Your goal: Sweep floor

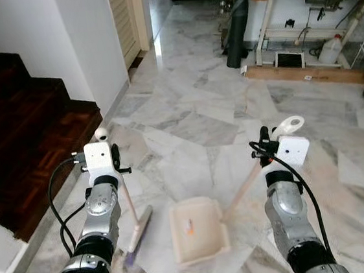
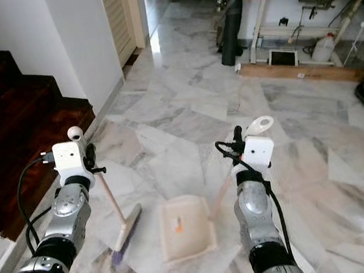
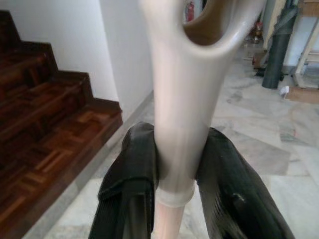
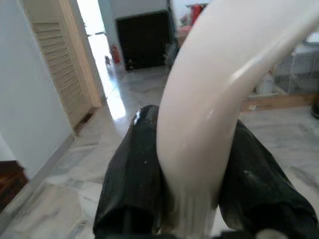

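Grey-veined white marble floor [image 1: 192, 109] stretches ahead of me, with dark wooden parquet stairs [image 1: 19, 134] rising on my left beside a white wall [image 1: 87, 35], and a wooden workbench [image 1: 313, 25] cluttered with gear at the far right.

My left gripper [image 3: 174, 174] is clamped on the pale cream plastic handle of the short broom [image 1: 127, 207]; both black fingers [image 3: 134, 169] press the shaft just below its looped hanging end. That shaft slants down from the gripper to the broom head [image 1: 139, 235], whose purple-tipped bristles rest on the marble just left of the dustpan.

My right gripper [image 4: 192, 184] is closed around the white plastic handle of the cream rectangular dustpan [image 1: 197, 231], the fingers [image 4: 134, 169] squeezing it from either side beneath its curved loop. From there the long handle runs down and leftward to the pan, which sits flat on the floor between my two arms. A small orange speck [image 1: 189, 226] lies inside the pan, near its middle.

Broom head and dustpan lie near each other, not touching.
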